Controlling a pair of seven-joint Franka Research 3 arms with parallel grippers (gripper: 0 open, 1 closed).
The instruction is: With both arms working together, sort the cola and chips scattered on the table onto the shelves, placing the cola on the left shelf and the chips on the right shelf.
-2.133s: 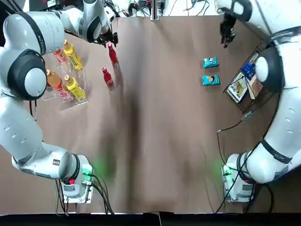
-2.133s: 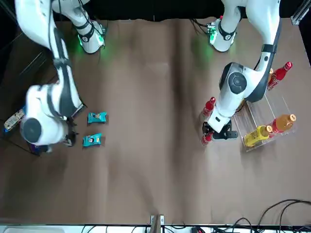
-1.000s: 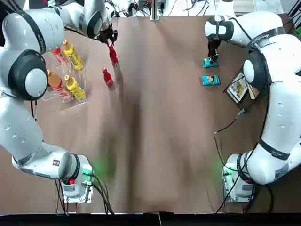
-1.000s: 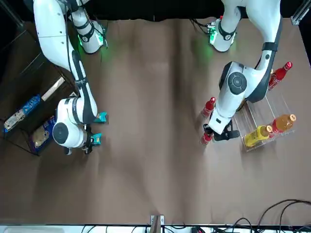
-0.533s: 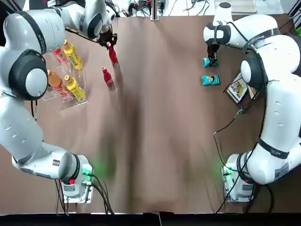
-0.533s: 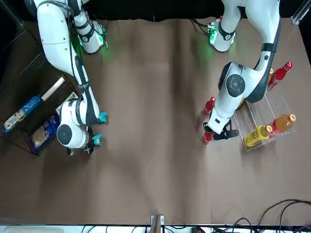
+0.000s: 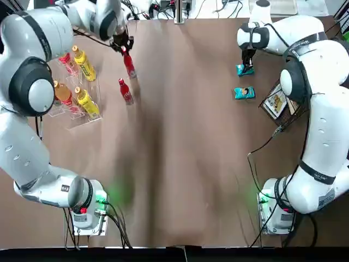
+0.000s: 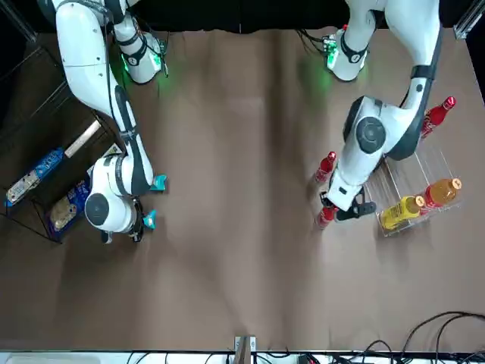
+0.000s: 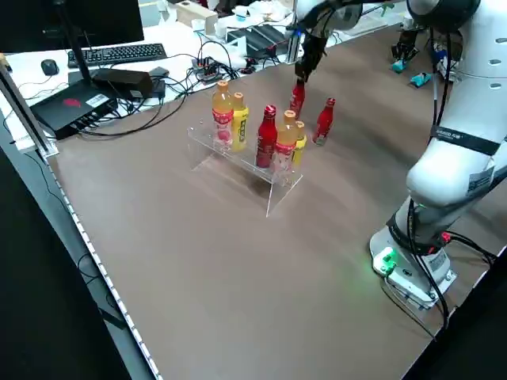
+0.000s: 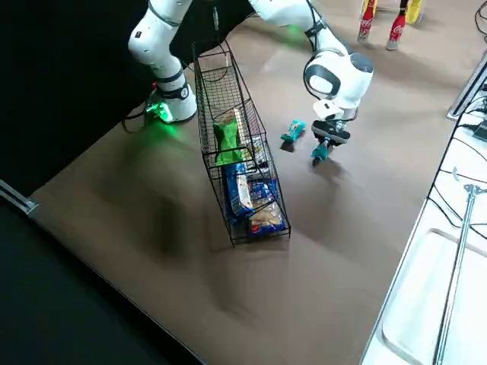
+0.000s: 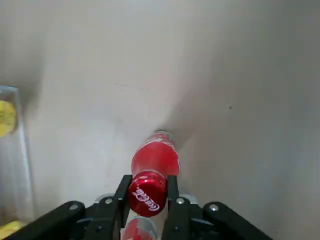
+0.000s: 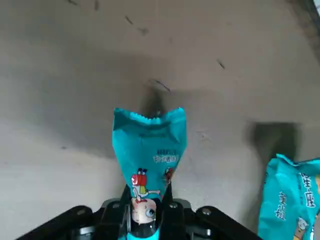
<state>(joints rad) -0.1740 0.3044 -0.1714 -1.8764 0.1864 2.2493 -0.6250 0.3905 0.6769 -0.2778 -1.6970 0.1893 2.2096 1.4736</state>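
My left gripper [image 7: 125, 49] is shut on the red cap of a cola [image 11: 154, 156] at the table's far left, next to the left shelf [image 7: 82, 112]. The bottle hangs below the fingers [image 11: 173, 196]. A second cola [image 7: 125, 91] stands nearer on the table, and a third cola [image 7: 68, 64] sits in the clear rack. My right gripper [image 7: 245, 63] is shut on one end of a teal chips packet [image 12: 149, 142], and a shadow lies on the table under it. Another teal packet [image 7: 244, 93] lies beside it. A green chips packet [image 10: 227, 141] lies in the right shelf [image 10: 211, 92].
Orange and yellow drink bottles [image 7: 83, 64] stand in the clear rack. Flat blue and white packs [image 10: 245, 190] fill the lower end of the wire basket. Cables, a keyboard and boxes [image 9: 119, 71] lie beyond the table's far edge. The brown table [image 7: 185, 164] stretches between both arms.
My right gripper came from the far table edge down to the farther teal packet and shut on it. My left gripper stayed at the far cola's cap, shifting only slightly.
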